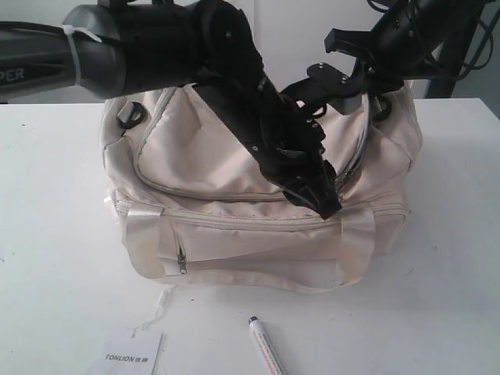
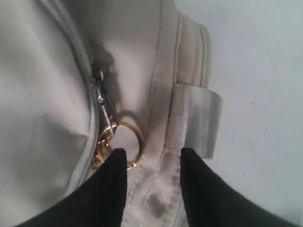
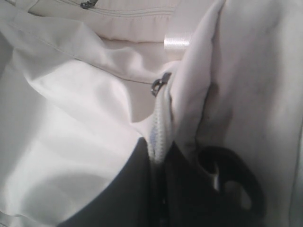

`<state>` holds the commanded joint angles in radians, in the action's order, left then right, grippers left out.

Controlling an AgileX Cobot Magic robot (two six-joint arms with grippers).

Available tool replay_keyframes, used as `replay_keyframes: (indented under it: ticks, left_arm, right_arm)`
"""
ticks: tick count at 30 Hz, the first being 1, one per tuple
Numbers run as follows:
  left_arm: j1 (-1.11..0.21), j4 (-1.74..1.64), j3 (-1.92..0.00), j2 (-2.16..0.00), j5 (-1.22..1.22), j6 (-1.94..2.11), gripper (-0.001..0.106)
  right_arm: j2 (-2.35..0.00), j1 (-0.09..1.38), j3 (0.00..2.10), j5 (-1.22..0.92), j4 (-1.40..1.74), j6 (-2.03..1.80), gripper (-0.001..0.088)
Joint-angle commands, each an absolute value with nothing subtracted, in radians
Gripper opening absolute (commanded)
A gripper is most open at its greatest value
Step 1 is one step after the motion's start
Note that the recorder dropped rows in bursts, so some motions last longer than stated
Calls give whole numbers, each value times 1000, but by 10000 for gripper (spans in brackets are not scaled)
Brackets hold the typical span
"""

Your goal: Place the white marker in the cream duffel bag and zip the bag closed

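We note bright, even light; the white table (image 1: 445, 250) is washed out, with soft shadow beneath the bag (image 1: 203, 156). A strap (image 3: 177, 41) glares. Both wrist views are blurred.

The bag (image 1: 211, 156) is cream with shiny paler straps (image 1: 144, 226) and a gold ring (image 2: 127, 143). The marker (image 1: 264, 345) is white, dark-tipped, with reddish print. The bench (image 1: 55, 258) is white.

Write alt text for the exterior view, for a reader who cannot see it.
A large soft cream fabric duffel bag sits on a white table with the black left gripper and right gripper reaching onto it. A slim white marker lies on the table in front, beside a flat white paper tag.
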<state>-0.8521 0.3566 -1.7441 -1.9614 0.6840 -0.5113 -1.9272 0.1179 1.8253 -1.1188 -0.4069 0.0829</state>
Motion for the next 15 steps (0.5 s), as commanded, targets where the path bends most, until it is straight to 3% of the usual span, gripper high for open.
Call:
replay_keyframes:
  ticks: [15]
  left_arm:
    - [-873,161,-1744,-1998,628,-433,424]
  right_arm:
    - [-1927,118,1825,-1117,-407,83,0]
